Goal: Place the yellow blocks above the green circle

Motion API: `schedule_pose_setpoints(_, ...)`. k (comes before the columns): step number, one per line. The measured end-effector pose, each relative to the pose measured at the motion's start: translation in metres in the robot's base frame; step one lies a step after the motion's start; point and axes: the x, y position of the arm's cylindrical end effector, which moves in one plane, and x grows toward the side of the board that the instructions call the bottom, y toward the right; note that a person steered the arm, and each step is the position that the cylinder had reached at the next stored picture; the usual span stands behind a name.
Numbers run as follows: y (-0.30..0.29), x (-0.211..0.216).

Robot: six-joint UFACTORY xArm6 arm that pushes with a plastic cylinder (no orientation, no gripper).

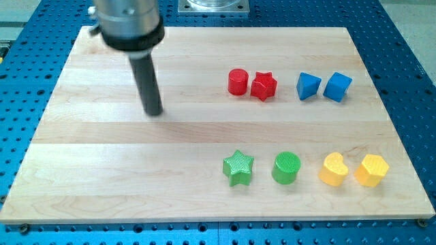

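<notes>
Two yellow blocks sit at the table's (102, 156) four-to-five o'clock corner: a yellow heart (333, 169) and, touching or just beside it toward three o'clock, a yellow hexagon (372, 169). The green circle (287, 167) stands just at nine o'clock of the heart, with a green star (238, 167) beyond it. Your arm carries no hand, so there is nothing to open or close; you only have the rod, and my tip (154, 112) rests well apart from everything, out at about ten o'clock of the green circle on bare wood.

The spot you want lies at twelve o'clock of the green circle, in the open band between it and the upper row: a red cylinder (237, 82), a red star (263, 86), and two blue blocks (308, 86) (337, 87), whose shapes are hard to make out.

To do this well, you likely bring the tip round the bottom row to the four o'clock side of the heart, without clipping the green blocks on the way. Push toward ten or eleven o'clock, through the block's middle so it does not spin off. Take one yellow block at a time; a joint shove risks scattering them or nudging the circle. Stop short of the red star
</notes>
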Motion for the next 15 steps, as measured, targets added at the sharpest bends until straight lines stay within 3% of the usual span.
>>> schedule_pose_setpoints(2,0.022,-0.119)
schedule_pose_setpoints(5,0.075,-0.144)
schedule_pose_setpoints(7,0.145,-0.16)
schedule_pose_setpoints(9,0.146,-0.16)
schedule_pose_setpoints(11,0.238,-0.179)
schedule_pose_setpoints(12,0.333,-0.168)
schedule_pose_setpoints(13,0.411,-0.131)
schedule_pose_setpoints(14,0.448,-0.096)
schedule_pose_setpoints(15,0.444,-0.004)
